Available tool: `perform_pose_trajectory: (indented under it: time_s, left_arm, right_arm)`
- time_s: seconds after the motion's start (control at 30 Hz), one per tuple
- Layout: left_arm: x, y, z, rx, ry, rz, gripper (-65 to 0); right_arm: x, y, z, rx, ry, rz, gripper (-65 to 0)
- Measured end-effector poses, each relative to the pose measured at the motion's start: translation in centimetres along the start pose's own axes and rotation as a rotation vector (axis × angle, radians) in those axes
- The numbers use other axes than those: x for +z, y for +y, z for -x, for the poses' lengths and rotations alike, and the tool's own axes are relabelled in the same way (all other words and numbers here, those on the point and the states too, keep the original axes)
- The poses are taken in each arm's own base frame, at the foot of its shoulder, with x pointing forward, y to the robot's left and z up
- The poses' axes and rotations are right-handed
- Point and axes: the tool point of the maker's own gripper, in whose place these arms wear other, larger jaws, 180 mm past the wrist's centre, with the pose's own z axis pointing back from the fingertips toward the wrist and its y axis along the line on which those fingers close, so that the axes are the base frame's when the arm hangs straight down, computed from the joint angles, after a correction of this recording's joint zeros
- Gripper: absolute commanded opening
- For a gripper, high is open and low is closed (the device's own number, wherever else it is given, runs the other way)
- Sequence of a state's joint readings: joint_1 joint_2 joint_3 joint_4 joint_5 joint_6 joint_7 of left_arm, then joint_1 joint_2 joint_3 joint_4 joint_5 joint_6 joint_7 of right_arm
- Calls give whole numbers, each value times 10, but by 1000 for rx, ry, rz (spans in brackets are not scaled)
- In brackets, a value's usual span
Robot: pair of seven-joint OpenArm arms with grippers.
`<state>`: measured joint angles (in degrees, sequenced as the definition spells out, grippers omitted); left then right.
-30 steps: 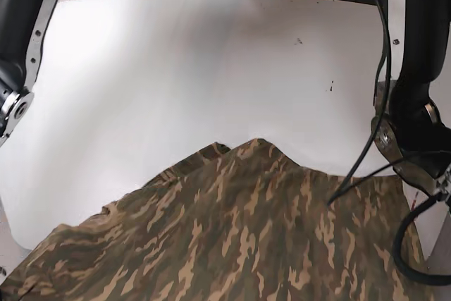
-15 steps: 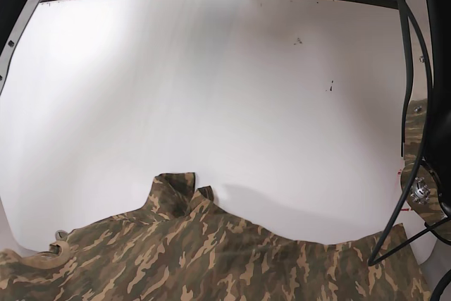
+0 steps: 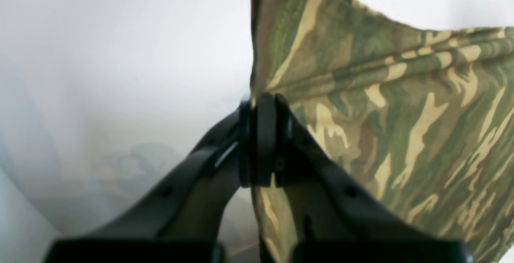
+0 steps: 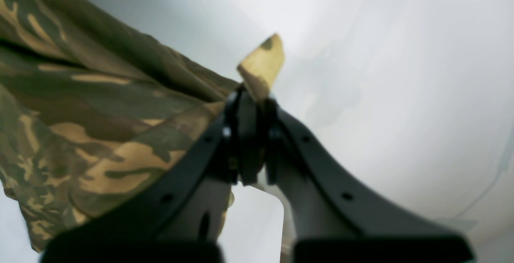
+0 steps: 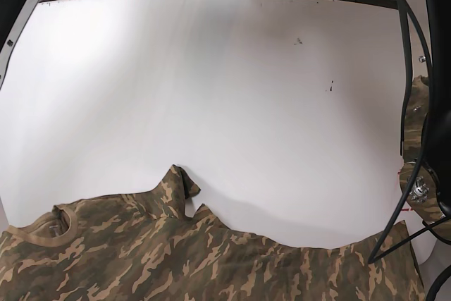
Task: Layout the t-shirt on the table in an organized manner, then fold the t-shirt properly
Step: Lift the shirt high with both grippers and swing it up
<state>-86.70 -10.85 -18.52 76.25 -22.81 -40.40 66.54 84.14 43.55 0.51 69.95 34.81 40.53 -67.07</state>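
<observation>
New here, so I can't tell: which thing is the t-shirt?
Look at the big white table. At its near edge both grippers hold up the t-shirt, soft camouflage cloth in olive, brown and tan. It is the only patterned thing against the plain tabletop.

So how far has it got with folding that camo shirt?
Done so far: both end effectors have hold of the t-shirt, the left end effector and right end effector each shut on an edge. In hand: laying it out; it hangs from both end effectors over the table's near edge. Left: flattening and all folding.

We find no readable text, label, brand, number or sign anywhere, neither on the t-shirt (image 5: 211, 259) nor on the table (image 5: 211, 82).
</observation>
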Motion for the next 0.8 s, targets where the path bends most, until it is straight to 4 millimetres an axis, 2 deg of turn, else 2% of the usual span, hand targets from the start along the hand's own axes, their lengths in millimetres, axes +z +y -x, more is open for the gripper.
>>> perform_pose_trajectory:
  time_s: [0.37,0.8]
  left_arm:
    - [-5,-7,31,16,64,15,-650]
    - [-5,-7,36,17,73,14,-650]
  right_arm:
    - [-3,1,12,-3,27,-3,-650]
    - [-4,3,14,-3,34,-7,-650]
